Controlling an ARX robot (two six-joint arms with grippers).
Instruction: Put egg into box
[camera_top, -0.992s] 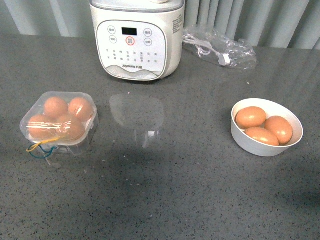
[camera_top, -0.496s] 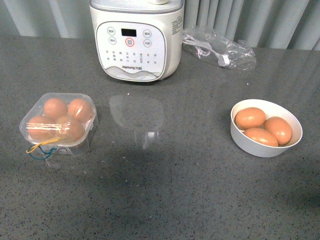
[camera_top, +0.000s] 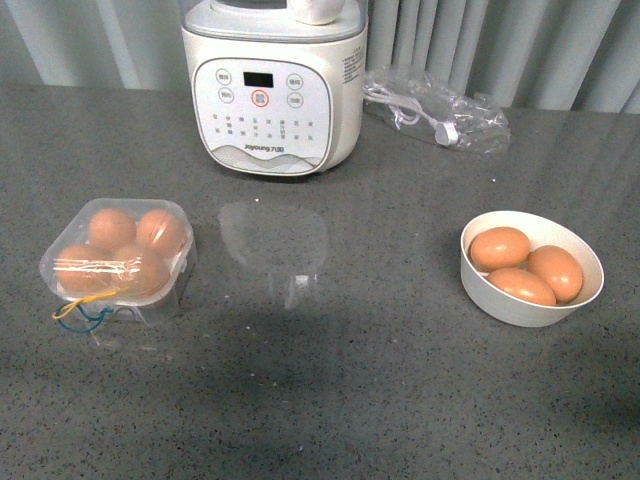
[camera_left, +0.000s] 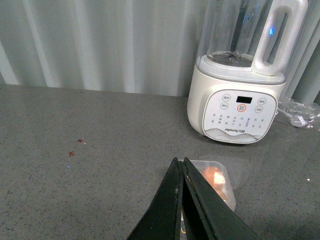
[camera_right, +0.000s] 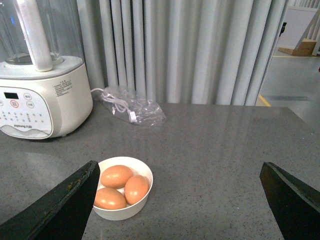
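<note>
Box (camera_top: 118, 262) front-left, lid shut, all 4 slots filled, so egg (camera_top: 142, 268) looks placed; task approx done. 3 eggs left in bowl (camera_top: 531, 310). Left gripper (camera_left: 181, 176) closed, empty; right gripper (camera_right: 179, 180) wide open.

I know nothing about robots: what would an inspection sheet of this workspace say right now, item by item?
Surface: grey speckled countertop, a few small reddish spots in the left wrist view.
Job's things: clear plastic four-slot egg box, lid closed, four orange-brown eggs inside; round white bowl holds three more eggs.
Clutter: white blender with control panel; crinkled clear plastic bag.
Tools: left tool shut, empty; right tool open, empty.
Cables: white cord inside the bag; yellow and blue strings at the box.
Surroundings: grey pleated curtain.
</note>
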